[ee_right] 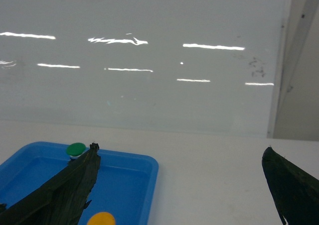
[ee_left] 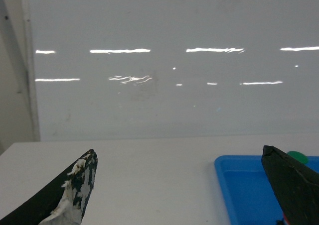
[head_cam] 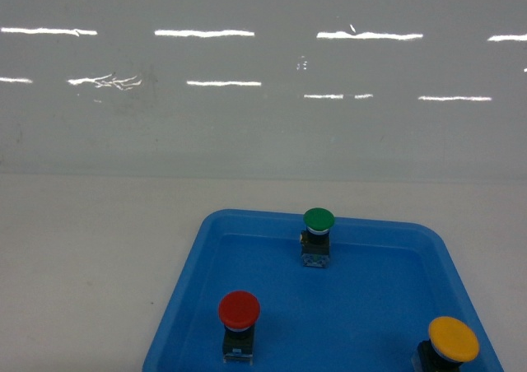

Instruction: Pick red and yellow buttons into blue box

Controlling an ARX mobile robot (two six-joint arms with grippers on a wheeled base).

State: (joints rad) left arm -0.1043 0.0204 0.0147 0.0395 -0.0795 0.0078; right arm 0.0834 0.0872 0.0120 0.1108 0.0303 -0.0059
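Note:
The red button [head_cam: 239,308] stands upright at the front left of a shallow blue tray [head_cam: 375,285]. The yellow button [head_cam: 453,339] stands at the tray's front right, and its cap [ee_right: 101,218] also shows in the right wrist view. The blue box is the tray itself. Neither gripper shows in the head view. My left gripper [ee_left: 178,151] hangs open over bare table left of the tray [ee_left: 239,185]. My right gripper [ee_right: 180,148] is open over the tray's right edge [ee_right: 149,168] and the table beside it. Nothing sits between either pair of fingers.
A green button [head_cam: 318,219] stands at the back middle of the tray, also seen as a green cap [ee_right: 76,149] [ee_left: 299,157] in both wrist views. The white table [head_cam: 90,257] ends at a glossy white wall [head_cam: 263,84] behind.

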